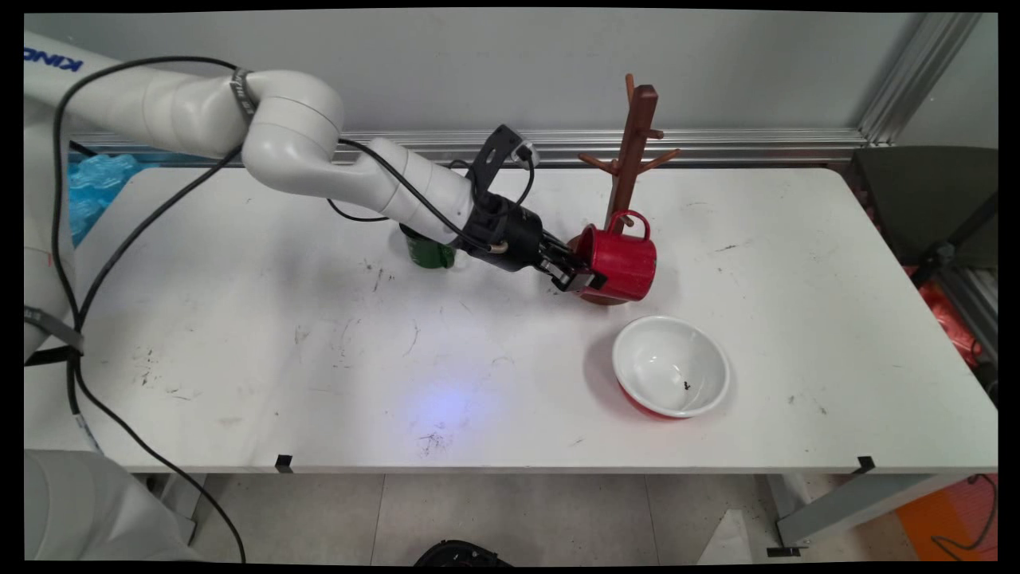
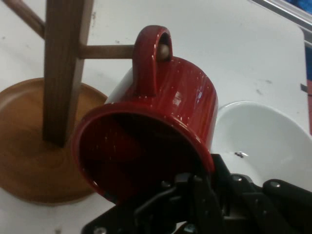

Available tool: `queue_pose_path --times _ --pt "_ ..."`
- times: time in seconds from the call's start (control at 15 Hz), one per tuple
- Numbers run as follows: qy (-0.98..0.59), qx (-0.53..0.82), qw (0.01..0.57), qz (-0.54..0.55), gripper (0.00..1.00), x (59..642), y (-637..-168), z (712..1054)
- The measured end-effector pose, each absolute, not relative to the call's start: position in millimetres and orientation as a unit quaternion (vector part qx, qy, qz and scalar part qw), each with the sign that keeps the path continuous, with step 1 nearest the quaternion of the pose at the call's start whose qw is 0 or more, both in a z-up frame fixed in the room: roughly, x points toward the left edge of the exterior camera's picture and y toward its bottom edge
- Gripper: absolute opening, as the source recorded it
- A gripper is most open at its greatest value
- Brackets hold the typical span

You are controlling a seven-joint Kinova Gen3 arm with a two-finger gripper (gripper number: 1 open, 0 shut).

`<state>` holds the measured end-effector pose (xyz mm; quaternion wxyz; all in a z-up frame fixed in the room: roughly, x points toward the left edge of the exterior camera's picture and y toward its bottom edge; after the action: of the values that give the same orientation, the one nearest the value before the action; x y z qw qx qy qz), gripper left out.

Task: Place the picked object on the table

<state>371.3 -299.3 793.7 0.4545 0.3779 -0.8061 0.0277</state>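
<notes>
The glossy red ceramic mug is clenched at its rim by the black two-finger gripper. Only in the hand view is its handle seen threaded on a peg of the brown wooden mug tree. No lettering is seen on it.

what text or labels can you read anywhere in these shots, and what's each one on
"KIN": blue letters, seen upside down and cut off by the picture's edge, on the white arm link at the upper left of the main view.
No readable text on the red mug, the wooden mug tree, the white bowl, the green cup or the gripper.
The hand view shows no lettering.
</notes>
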Motion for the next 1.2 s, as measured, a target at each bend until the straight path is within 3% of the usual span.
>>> queue_pose_path --times 0.67,1.2 --pt "-0.812 0.378 0.445 0.003 0.0 378 -270 837" --pt "-0.854 0.342 0.392 0.006 0.0 431 -262 879"
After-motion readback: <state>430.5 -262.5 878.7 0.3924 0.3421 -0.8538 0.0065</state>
